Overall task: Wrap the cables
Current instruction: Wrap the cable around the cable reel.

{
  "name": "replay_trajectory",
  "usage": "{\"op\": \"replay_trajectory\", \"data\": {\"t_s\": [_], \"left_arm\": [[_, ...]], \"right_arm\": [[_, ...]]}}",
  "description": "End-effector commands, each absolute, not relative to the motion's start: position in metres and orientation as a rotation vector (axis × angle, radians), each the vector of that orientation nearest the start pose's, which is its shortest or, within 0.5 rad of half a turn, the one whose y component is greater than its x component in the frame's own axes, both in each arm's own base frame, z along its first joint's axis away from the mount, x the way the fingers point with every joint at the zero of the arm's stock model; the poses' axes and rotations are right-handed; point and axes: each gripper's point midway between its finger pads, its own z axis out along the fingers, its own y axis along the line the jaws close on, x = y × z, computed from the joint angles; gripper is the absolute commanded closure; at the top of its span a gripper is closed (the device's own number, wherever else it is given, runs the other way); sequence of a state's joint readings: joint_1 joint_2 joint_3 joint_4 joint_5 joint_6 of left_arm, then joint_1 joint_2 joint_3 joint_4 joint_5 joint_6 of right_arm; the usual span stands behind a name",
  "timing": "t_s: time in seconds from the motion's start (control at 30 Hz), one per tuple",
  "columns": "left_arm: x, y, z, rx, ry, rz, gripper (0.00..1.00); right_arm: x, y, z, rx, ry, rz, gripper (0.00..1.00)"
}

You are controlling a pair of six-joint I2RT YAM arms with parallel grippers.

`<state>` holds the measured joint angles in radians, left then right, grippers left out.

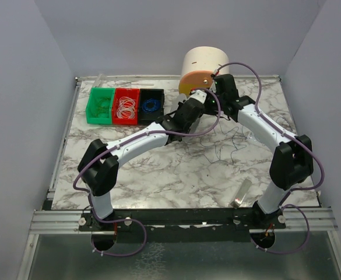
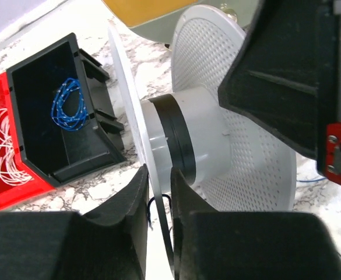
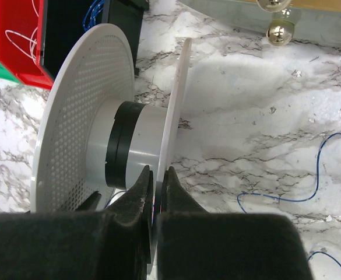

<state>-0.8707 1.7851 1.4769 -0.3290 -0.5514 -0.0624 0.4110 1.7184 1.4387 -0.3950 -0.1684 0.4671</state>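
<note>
- Right gripper (image 3: 157, 195): clamped on the rim of a white spool (image 3: 129, 149).
- Left gripper (image 2: 158, 201): jaws narrowly apart astride the other flange; grip uncertain.
- Cables (image 2: 179, 137): loose blue wire on the table.

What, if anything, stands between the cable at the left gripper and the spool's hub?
Nothing visible does: the cable makes a small loop by the left gripper, below the spool's hub, just right of the solid flange.

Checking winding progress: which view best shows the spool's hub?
The left wrist view: a smooth dark band runs around the hub. The right wrist view shows it narrower and shadowed. In the top view the arms hide it.
</note>
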Motion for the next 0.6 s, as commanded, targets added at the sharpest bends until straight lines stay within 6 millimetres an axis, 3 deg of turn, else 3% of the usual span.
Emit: {"op": "replay_trajectory", "data": {"t_s": [0.0,0.13,0.27,0.4,0.57], "left_arm": [[0.377,-0.306,0.197,0.577,2.017,0.054,0.93],[0.378,-0.305,0.199,0.588,2.008,0.068,1.0],[0.378,-0.299,0.204,0.616,1.981,0.103,1.0],[0.381,-0.288,0.209,0.614,1.965,0.106,1.0],[0.392,-0.271,0.212,0.576,2.001,0.003,1.0]], "right_arm": [[0.426,0.241,0.229,-0.069,2.208,0.75,1.0],[0.424,0.242,0.232,-0.072,2.201,0.773,1.0],[0.415,0.248,0.246,-0.125,2.15,0.839,0.98],[0.403,0.255,0.261,-0.231,2.099,0.904,0.78],[0.394,0.249,0.277,-0.359,2.016,0.879,0.63]]}}
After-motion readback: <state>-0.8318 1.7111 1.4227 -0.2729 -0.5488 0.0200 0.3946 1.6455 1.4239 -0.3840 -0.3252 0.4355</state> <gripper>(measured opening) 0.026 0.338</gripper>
